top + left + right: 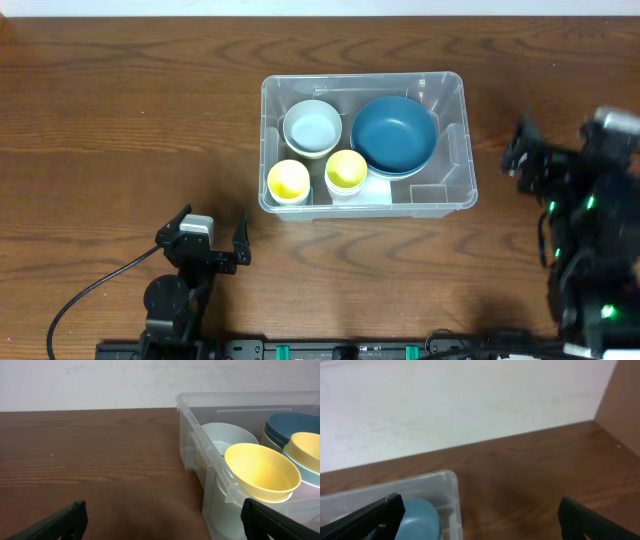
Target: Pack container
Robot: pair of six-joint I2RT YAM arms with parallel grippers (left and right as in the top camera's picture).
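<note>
The left gripper (214,222) sits low over the wooden table (110,120) near its front edge, left of the middle, with its two fingers spread wide and nothing between them. A black cable (88,292) curls from its arm toward the front left corner. In the left wrist view the near left corner of the container shows just ahead and to the right of the spread fingers, apart from them.

The container (452,168), a clear plastic bin with rounded corners, stands upright around the middle of the table, somewhat nearer the far edge than the front one, its long sides parallel to those edges. Inside it, along the front wall at the left, stand two yellow cups: the left yellow cup (288,180) in the front left corner and the right yellow cup (346,170) just beside it. Behind them lies a pale blue-grey bowl (312,128). A dark blue bowl (394,135) fills the middle toward the far wall. The bin's right end is bare.

The right gripper (512,152) hovers near the table's right edge, beside the bin's right wall but apart from it, fingers spread wide and holding nothing.
</note>
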